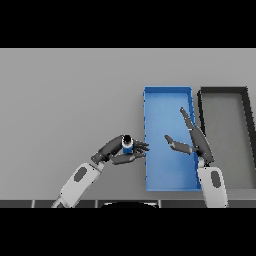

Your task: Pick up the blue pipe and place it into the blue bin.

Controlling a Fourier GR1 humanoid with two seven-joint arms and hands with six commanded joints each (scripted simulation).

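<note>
Blue pipe [127,147] sits clamped in left hand [119,151], just left of blue bin [168,95] wall. Looks small, rigid, light, probably slick: keep your hold mid-body. Right hand [192,141] relaxed, fingers straight, over bin.

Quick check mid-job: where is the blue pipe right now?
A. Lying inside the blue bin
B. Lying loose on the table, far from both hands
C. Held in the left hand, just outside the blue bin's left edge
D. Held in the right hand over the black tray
C: the left hand has its fingers curled round the blue pipe, just left of the blue bin wall, not yet inside it.
</note>
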